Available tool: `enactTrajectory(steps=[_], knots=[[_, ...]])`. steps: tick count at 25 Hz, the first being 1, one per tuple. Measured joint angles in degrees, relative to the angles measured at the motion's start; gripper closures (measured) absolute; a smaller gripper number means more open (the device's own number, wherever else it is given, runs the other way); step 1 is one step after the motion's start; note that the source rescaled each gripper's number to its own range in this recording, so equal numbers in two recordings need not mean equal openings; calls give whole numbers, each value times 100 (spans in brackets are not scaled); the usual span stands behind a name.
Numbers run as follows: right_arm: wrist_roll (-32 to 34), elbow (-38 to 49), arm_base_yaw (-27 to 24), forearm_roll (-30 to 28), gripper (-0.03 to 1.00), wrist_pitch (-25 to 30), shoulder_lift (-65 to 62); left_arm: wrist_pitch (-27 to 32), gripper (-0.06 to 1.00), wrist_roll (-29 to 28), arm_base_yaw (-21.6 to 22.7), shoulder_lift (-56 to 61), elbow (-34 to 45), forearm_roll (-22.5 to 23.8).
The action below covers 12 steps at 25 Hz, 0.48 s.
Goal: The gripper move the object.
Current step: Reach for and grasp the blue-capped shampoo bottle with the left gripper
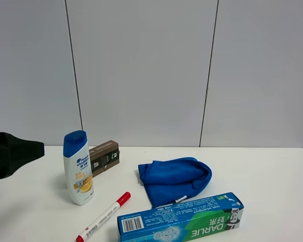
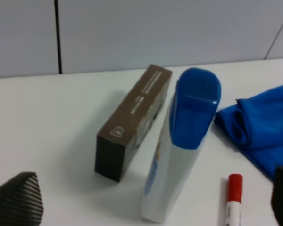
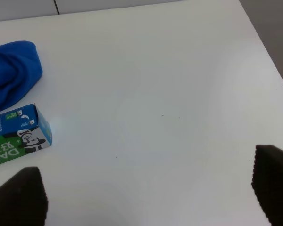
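Exterior high view: left gripper (image 1: 21, 151) held level at the left, pointing toward the shampoo bottle (image 1: 79, 169), apart from it. Fingers (image 2: 16, 200) spread wide, holding nothing. Bottle upright on the table (image 1: 262, 171), just beside the brown box (image 1: 104, 157), near the marker (image 1: 103, 217).

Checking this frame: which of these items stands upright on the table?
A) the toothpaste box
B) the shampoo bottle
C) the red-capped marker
B: the shampoo bottle stands on its base with its blue cap on top, while the marker and the toothpaste box both lie flat on the table.
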<state>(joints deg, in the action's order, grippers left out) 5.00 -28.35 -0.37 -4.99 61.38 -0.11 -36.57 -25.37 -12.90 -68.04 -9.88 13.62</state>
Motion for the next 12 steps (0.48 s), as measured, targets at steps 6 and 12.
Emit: enactTrajectory(steps=[6, 12], knots=[[0, 0, 0, 0, -3, 0, 0, -647, -6, -91, 0, -722, 54, 150], [0, 0, 0, 0, -3, 0, 0, -1488, -6, -97, 0, -1392, 54, 317]])
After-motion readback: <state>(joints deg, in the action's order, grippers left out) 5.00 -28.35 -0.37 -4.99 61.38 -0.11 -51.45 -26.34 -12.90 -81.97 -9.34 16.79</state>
